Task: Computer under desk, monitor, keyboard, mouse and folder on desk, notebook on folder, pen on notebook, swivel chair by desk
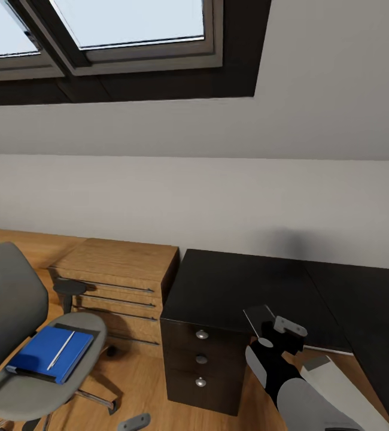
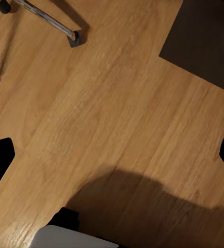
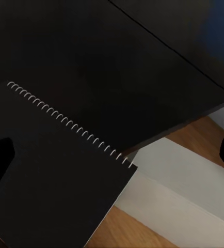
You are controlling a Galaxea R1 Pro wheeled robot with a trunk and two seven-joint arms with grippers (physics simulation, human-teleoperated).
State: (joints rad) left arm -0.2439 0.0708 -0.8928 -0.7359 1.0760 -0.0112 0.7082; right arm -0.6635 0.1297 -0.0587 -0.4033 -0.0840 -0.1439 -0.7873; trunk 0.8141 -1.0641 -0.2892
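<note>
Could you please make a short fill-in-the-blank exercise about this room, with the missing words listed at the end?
1. The blue folder lies on the seat of the ____.
2. A thin white pen rests on top of the ____.
3. The right gripper holds a dark notebook over the edge of the black ____.
4. The drawer unit under the desk has ____ round silver knobs.

Missing words: chair; folder; desk; three

Blue folder (image 1: pixel 49 354) lies flat on grey swivel chair (image 1: pixel 15 335) seat, near left; silvery pen (image 1: pixel 61 350) rests on it. Black-topped desk (image 1: pixel 242 287) right, drawers facing me. Dark spiral-bound notebook (image 3: pixel 55 186) over desk's near edge, at my right claw (image 1: pixel 272 329).
</note>
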